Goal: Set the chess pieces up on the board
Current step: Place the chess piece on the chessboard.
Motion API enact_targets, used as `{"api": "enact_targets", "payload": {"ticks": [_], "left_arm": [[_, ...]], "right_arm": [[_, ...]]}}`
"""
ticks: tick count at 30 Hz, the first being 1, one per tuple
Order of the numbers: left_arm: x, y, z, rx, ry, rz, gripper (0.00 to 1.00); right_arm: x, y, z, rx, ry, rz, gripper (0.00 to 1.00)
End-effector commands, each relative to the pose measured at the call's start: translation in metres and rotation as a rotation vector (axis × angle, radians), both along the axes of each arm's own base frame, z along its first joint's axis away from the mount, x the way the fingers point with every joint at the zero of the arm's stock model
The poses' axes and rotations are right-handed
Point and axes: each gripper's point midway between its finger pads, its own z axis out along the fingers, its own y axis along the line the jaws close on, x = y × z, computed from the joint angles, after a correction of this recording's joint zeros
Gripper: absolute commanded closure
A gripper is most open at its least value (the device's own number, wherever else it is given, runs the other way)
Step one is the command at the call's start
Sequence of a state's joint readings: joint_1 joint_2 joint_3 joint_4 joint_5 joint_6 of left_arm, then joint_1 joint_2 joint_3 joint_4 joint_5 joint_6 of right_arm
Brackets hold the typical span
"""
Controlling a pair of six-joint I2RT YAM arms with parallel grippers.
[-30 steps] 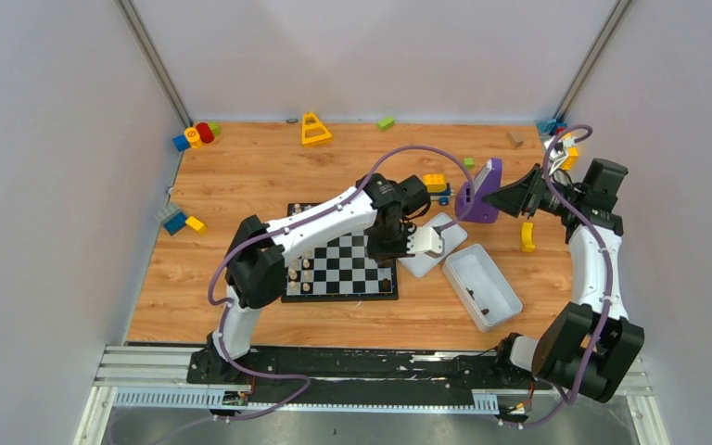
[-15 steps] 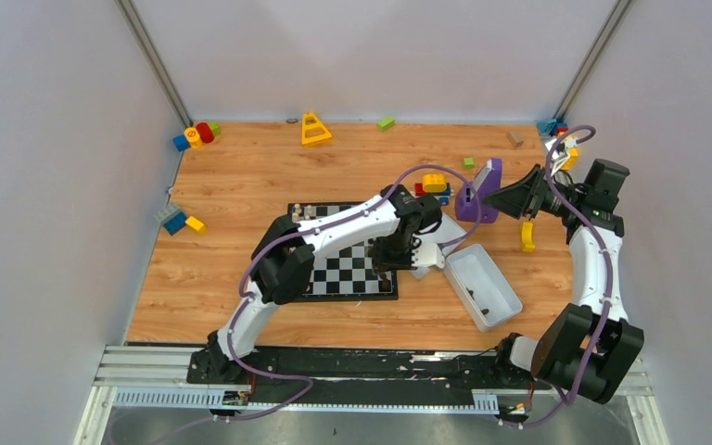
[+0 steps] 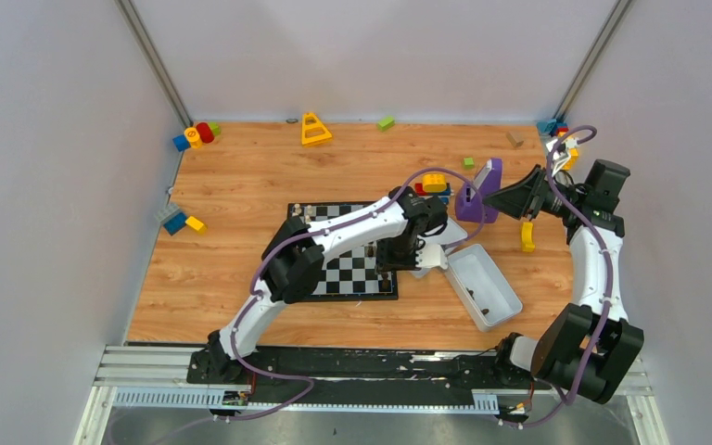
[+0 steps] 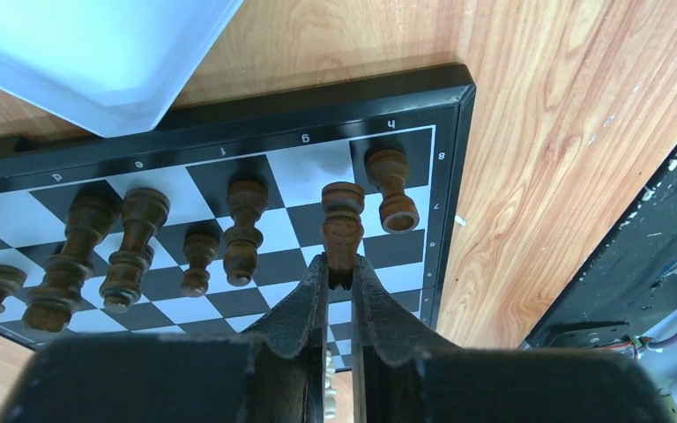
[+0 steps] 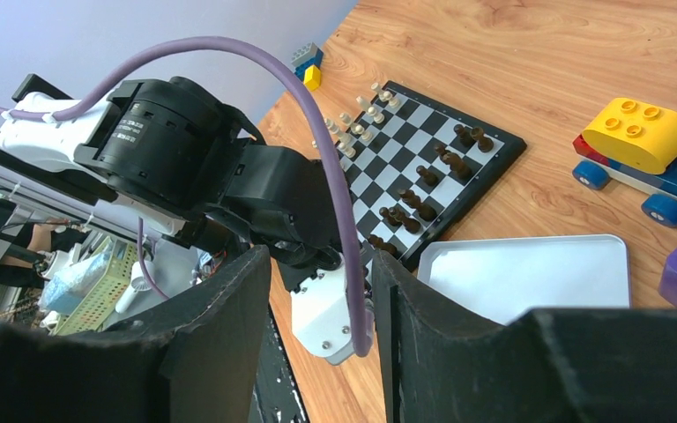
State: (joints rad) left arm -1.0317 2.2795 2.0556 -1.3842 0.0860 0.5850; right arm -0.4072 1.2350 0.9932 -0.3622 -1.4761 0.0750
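Note:
My left gripper [image 4: 341, 269] is shut on a dark brown chess piece [image 4: 342, 225], held upright just above the board [image 4: 458, 176] near its g and h files. Several more dark pieces [image 4: 242, 233] stand in the two rows beside it, one of them [image 4: 390, 187] on the corner file. From above, the left gripper [image 3: 392, 264] hangs over the board's [image 3: 352, 280] right edge. Pale pieces [image 5: 353, 123] stand along the opposite side. My right gripper [image 3: 508, 198] is open and empty, raised over the table's right part.
A white tray [image 3: 505, 298] with a few dark pieces inside lies right of the board, its lid [image 3: 447, 234] between them. A yellow and blue toy car [image 3: 436, 185], a purple block [image 3: 480, 195] and a yellow block [image 3: 527, 236] are nearby; more blocks [image 3: 181, 221] lie at the left.
The left arm has swung its elbow to the right and lowered the held piece toward the board. The right arm has stayed put.

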Motion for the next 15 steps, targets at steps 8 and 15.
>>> {"api": "enact_targets", "payload": {"ticks": [8, 15], "left_arm": [[-0.0011, -0.0044, 0.0028, 0.016, -0.009, -0.002, 0.93], [0.0012, -0.0052, 0.0005, 0.023, -0.02, 0.002, 0.92]], "right_arm": [[-0.0083, 0.0028, 0.0049, 0.001, -0.05, 0.035, 0.53], [-0.0093, 0.0033, 0.0049, 0.004, -0.049, 0.038, 0.53]]}}
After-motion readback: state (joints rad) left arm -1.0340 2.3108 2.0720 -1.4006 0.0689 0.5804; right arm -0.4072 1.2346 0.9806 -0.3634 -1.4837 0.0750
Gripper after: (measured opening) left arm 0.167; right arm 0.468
